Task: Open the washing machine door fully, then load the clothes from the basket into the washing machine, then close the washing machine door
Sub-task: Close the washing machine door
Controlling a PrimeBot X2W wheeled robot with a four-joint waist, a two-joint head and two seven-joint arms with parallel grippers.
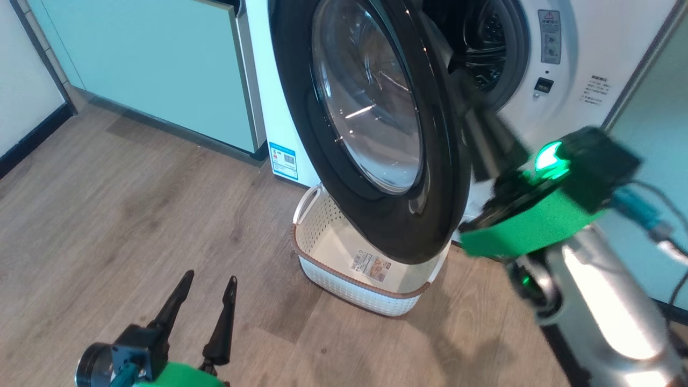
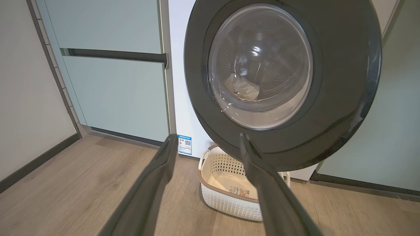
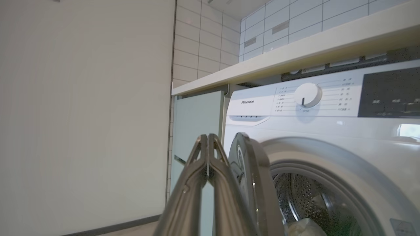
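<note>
One relation decides the closing push: the washing machine door (image 1: 376, 123) stands half-swung from its left hinge, nearly edge-on to the right gripper (image 3: 208, 136). That gripper's jaws are pressed together w/ nothing in them, and it sits just beside the free edge; can't tell which face it's on. It's the nearer arm, though prob. needs the glass side to shove the door far-right. Left gripper (image 1: 210, 276) hangs spread wide & empty, near left, well apart from the door, which overhangs the basket (image 1: 349, 290); clothes (image 2: 244, 88) lie inside the washing machine (image 1: 580, 48).
</note>
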